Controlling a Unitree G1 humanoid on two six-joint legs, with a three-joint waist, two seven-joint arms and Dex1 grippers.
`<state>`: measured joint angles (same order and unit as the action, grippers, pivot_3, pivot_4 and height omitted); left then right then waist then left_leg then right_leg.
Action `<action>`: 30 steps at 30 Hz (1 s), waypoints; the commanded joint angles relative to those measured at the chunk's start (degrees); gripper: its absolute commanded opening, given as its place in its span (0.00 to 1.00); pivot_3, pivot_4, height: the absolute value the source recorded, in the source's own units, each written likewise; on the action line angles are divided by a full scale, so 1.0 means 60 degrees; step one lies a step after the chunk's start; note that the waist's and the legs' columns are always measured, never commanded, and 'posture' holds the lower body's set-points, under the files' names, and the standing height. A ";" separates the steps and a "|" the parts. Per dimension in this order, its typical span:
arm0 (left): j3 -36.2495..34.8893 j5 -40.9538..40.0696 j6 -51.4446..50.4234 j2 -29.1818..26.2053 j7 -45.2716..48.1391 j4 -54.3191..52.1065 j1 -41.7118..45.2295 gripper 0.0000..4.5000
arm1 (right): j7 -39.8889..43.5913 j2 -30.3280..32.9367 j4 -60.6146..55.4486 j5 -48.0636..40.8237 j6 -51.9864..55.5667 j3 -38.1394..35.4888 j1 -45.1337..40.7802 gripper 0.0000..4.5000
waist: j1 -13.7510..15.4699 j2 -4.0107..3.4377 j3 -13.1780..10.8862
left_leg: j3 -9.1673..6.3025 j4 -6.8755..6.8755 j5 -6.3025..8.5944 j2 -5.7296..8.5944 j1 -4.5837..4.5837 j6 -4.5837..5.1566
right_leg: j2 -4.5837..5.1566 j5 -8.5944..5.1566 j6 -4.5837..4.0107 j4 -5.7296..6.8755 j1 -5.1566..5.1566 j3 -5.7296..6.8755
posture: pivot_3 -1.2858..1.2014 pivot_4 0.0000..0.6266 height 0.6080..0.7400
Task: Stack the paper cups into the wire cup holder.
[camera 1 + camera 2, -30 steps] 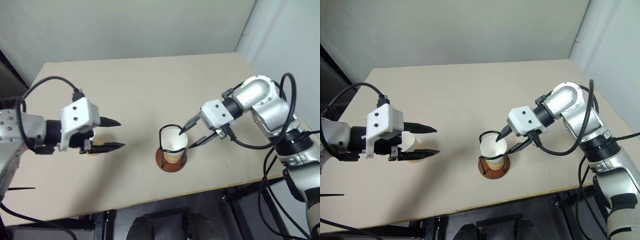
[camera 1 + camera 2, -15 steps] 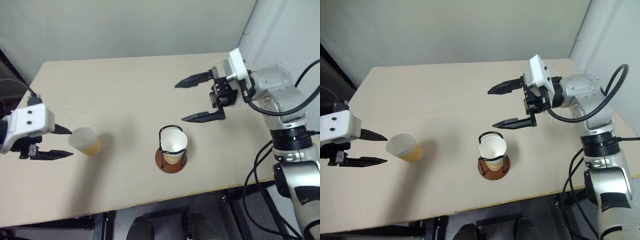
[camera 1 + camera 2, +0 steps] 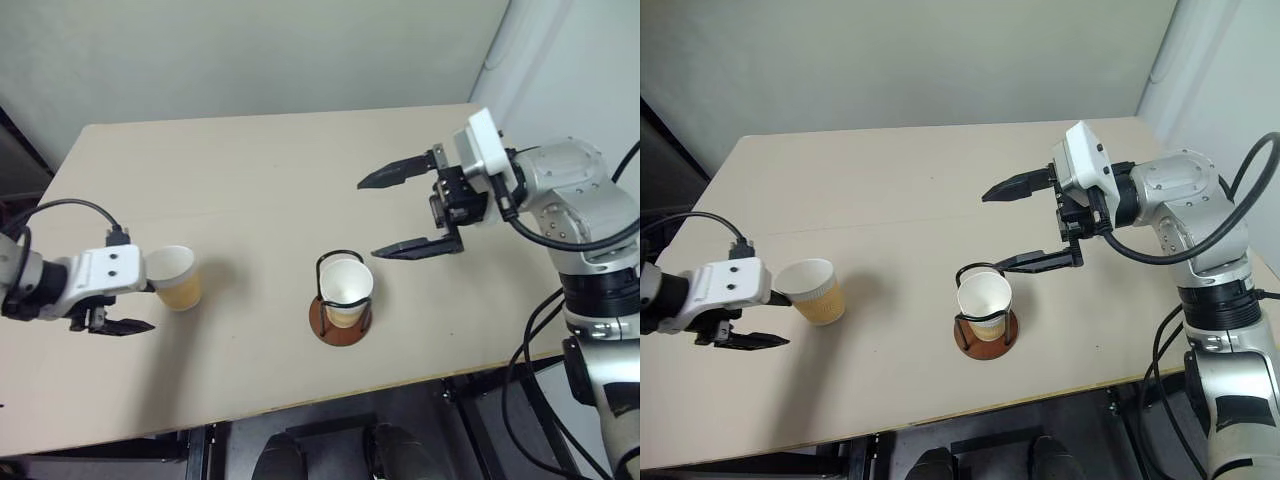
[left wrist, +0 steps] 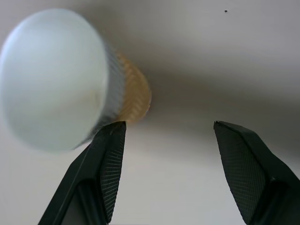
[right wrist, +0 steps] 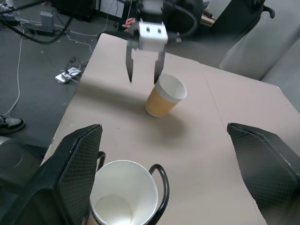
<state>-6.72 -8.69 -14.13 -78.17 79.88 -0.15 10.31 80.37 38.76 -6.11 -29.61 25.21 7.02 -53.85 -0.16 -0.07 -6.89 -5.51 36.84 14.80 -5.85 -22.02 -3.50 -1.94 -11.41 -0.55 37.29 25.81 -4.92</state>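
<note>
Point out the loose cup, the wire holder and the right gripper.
loose paper cup [image 3: 176, 280], left eye view, side wall
wire cup holder [image 3: 322, 320], left eye view, disc base
right gripper [image 3: 389, 215], left eye view, between fingertips

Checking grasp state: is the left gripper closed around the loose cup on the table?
No. The left gripper is open, and the loose paper cup sits outside it, against one finger rather than between the two.

A tan-orange paper cup [image 3: 177, 279] with a white inside stands tilted on the tabletop [image 3: 260, 180], well left of the wire cup holder [image 3: 340, 318], whose black loops and reddish-brown base hold an upright cup
</note>
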 commanded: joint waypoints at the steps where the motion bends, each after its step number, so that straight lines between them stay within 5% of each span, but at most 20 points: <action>1: -0.0037 -0.0088 0.0002 -0.0088 0.0126 -0.0038 0.0307 0.45 | -0.0113 0.0129 -0.0421 -0.0280 0.0111 -0.0398 -0.0011 1.00 | -0.0003 0.0000 0.0000 | 0.0003 0.0000 0.0000 0.0000 0.0001 0.0000 | -0.0001 0.0000 0.0000 0.0000 0.0001 0.0001 | 0.52 0.24 1.00; 7: -0.0426 -0.0876 -0.0103 -0.0123 0.0642 -0.0370 0.0603 0.01 | 0.0007 0.0473 -0.0551 -0.0431 0.0294 -0.0531 0.0121 1.00 | 0.0002 0.0000 0.0000 | 0.0004 0.0003 0.0000 0.0001 -0.0001 0.0000 | -0.0003 0.0000 0.0002 0.0000 0.0000 0.0006 | 0.52 0.24 1.00; 13: -0.0645 -0.3096 -0.0957 0.0109 0.1338 -0.1393 0.2860 0.01 | 0.0499 0.2087 -0.0984 -0.1144 0.0767 -0.1738 0.1196 1.00 | 0.0187 0.0015 0.0001 | 0.0009 0.0035 -0.0003 0.0014 -0.0043 -0.0007 | -0.0018 -0.0006 -0.0001 -0.0005 -0.0004 0.0007 | 0.52 0.24 1.00; 19: 0.0773 -0.2931 -0.0689 0.0729 0.2032 -0.1104 0.5533 0.01 | 0.0536 0.3365 -0.1280 -0.1225 0.0745 -0.2855 0.2778 1.00 | 0.0172 0.0014 0.0001 | 0.0061 0.0047 0.0001 0.0042 -0.0029 -0.0009 | 0.0003 0.0006 0.0064 -0.0032 -0.0035 0.0000 | 0.52 0.24 1.00; 23: 0.1329 -0.1634 -0.0144 0.0404 0.1827 0.0012 0.5595 0.01 | 0.0178 0.3357 -0.1563 -0.1363 0.0818 -0.2981 0.3147 1.00 | 0.0008 0.0001 -0.0001 | 0.0080 0.0056 0.0001 0.0040 -0.0008 -0.0004 | -0.0002 0.0017 0.0098 -0.0041 -0.0042 -0.0020 | 0.52 0.24 1.00; 26: 0.1026 -0.1135 0.0035 -0.0273 0.1734 0.0683 0.5006 0.14 | 0.0013 0.3096 -0.1498 -0.1050 0.0540 -0.2466 0.3113 1.00 | -0.0119 0.0001 -0.0004 | 0.0078 0.0052 0.0013 0.0017 0.0012 0.0038 | -0.0037 0.0017 0.0131 -0.0040 -0.0043 -0.0034 | 0.52 0.24 1.00; 30: 0.0133 -0.1314 0.0104 -0.0908 0.1913 0.0489 0.3587 0.46 | 0.0103 0.2774 -0.1261 -0.1011 0.0350 -0.2115 0.2769 1.00 | -0.0126 0.0000 -0.0004 | 0.0024 0.0054 0.0041 -0.0004 0.0017 0.0092 | -0.0099 0.0020 0.0135 -0.0037 -0.0040 -0.0045 | 0.52 0.24 1.00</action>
<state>-2.10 -15.98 -14.09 -81.89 89.81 4.17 32.49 81.04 55.10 -13.60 -35.74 28.48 -5.27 -35.43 -0.92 -0.07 -6.91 -5.41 37.16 15.06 -5.91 -21.93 -2.94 -2.58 -11.29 0.26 37.08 25.58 -5.20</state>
